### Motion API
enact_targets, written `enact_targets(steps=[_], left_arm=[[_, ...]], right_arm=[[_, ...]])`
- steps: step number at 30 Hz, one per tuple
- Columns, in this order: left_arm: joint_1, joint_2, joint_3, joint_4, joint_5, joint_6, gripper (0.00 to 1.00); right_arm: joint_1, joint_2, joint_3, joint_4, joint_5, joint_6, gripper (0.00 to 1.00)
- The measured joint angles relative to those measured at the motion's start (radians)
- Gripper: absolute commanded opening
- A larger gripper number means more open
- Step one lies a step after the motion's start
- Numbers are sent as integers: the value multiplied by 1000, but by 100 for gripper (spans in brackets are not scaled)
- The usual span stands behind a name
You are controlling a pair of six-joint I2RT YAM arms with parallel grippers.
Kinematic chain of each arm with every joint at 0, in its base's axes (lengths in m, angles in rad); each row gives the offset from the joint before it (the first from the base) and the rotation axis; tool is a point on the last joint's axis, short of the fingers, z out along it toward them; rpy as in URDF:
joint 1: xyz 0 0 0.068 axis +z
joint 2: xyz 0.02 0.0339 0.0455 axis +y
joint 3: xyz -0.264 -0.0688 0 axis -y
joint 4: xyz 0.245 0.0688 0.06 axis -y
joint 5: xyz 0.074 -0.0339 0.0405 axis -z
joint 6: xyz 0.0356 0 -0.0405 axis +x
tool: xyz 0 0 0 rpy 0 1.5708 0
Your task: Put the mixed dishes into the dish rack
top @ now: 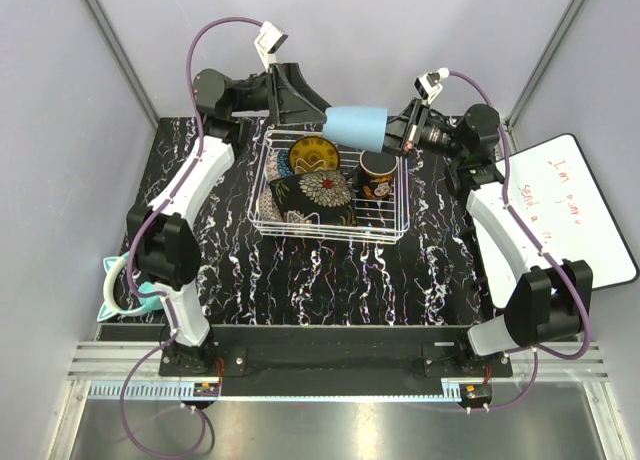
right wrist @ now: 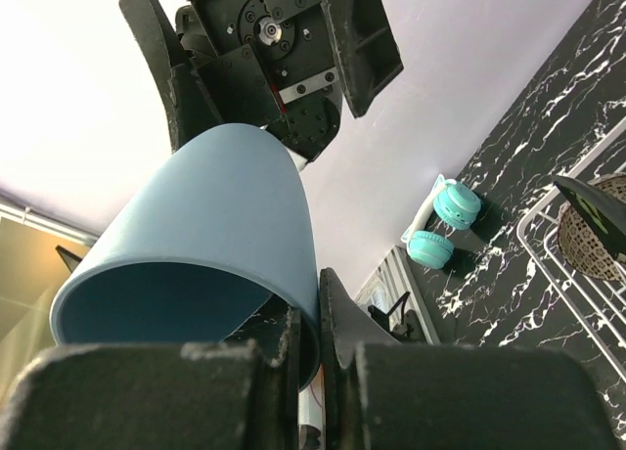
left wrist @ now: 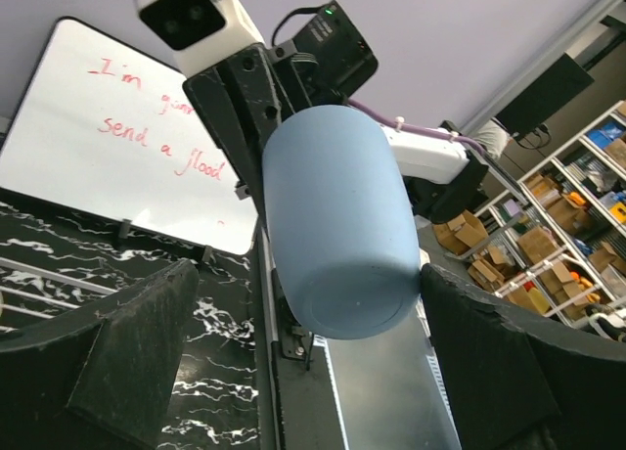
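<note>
The light-blue cup (top: 358, 127) hangs on its side in the air over the back edge of the white wire dish rack (top: 330, 236). My right gripper (top: 398, 132) is shut on the cup's rim, one finger inside and one outside (right wrist: 318, 318). My left gripper (top: 300, 98) is open, and the cup's base (left wrist: 337, 230) lies between its wide-spread fingers (left wrist: 117, 362). The rack holds the yellow ornate plate (top: 313, 155), the black square floral plate (top: 315, 195), the dark floral mug (top: 377, 175) and patterned bowls at its left side (top: 275, 195).
A whiteboard with red writing (top: 575, 210) lies at the right edge of the table. Teal headphones (top: 120, 290) lie at the near left and also show in the right wrist view (right wrist: 445, 220). Grey walls close in the back and the sides.
</note>
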Motion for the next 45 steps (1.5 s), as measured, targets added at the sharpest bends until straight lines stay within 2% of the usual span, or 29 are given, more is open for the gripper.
enact_targets(steps=[9, 19, 26, 29, 30, 31, 33, 37, 41, 45], left_arm=[[-27, 7, 16, -72, -5, 71, 99], [-89, 7, 7, -61, -4, 78, 98], [-103, 7, -1, -48, -5, 79, 66], [-103, 6, -1, -57, -11, 90, 25], [-103, 6, -1, -64, -12, 97, 4], [-103, 6, -1, -73, -12, 105, 0], [-102, 6, 2, -101, -12, 123, 0], [-102, 6, 17, -156, -1, 165, 0], [-108, 7, 50, -224, 18, 197, 0], [-107, 7, 109, -337, 53, 283, 0]], right_arm=[[2, 38, 7, 31, 4, 17, 0], [49, 116, 42, 92, -3, 51, 0], [53, 116, 42, 142, -11, 66, 0], [50, 123, 43, 158, -11, 68, 0], [50, 127, 43, 163, -11, 70, 0], [50, 130, 43, 166, -11, 71, 0], [50, 132, 43, 164, -11, 72, 1], [49, 129, 43, 126, -8, 50, 44], [43, 105, 29, 41, 10, -13, 61], [9, 30, -42, -10, 29, -46, 67]])
